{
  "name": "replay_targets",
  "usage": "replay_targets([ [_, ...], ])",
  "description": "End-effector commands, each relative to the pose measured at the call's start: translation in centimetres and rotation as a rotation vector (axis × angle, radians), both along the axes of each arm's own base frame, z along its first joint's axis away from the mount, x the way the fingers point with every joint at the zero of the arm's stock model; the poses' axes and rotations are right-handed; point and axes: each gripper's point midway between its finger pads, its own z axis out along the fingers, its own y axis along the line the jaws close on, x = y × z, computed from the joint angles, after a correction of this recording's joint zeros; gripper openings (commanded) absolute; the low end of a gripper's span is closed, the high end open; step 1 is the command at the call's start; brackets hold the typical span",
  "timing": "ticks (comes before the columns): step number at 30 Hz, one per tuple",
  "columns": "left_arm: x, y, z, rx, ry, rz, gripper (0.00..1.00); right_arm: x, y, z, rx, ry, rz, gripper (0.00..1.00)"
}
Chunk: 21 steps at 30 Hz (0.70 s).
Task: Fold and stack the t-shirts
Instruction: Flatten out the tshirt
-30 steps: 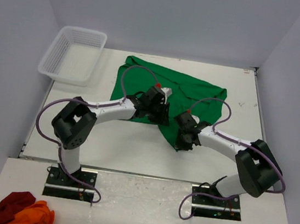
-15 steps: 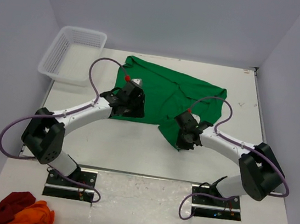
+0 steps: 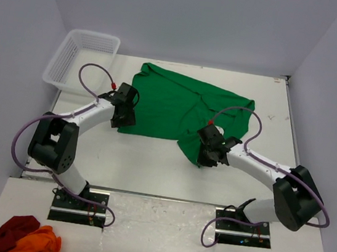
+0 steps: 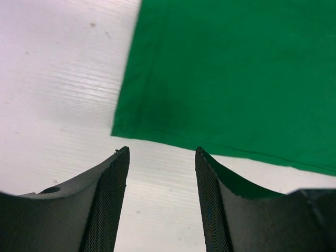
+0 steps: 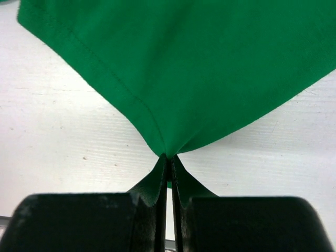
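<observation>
Your right tool (image 5: 169, 156) pinches just the t-shirt (image 3: 171, 104) hem tip; tug hard and it could slip. Left tool (image 4: 161, 157) spread, empty, beside its corner.

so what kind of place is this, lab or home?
Probably a lab test cell: left arm and right arm bolted at a white table, plain walls around, green t-shirt as prop.

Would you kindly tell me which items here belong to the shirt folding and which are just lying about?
Part of the job: green t-shirt; right end effector, shut on the shirt's edge; left end effector, open near a shirt corner.
Lying about: white plastic basket; dark red cloth; orange cloth.
</observation>
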Motion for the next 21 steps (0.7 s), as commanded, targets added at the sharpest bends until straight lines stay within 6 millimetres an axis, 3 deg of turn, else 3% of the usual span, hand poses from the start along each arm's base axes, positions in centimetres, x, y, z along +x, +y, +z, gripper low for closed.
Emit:
replay_targets([
  [1,0.5,1.2,-0.3,0.016,0.021,0.002,0.54,0.4,0.7,1.3,0.049,-0.052,0.022,0.0],
  [8,-0.5,2.6,-1.9,0.056,0.067,0.017,0.55,0.0,0.7,1.2,0.062,-0.049,0.028,0.0],
  [21,-0.2,4.0,-3.8,0.077,0.113,0.038,0.55,-0.5,0.3,1.7,0.074,-0.058,0.017,0.0],
])
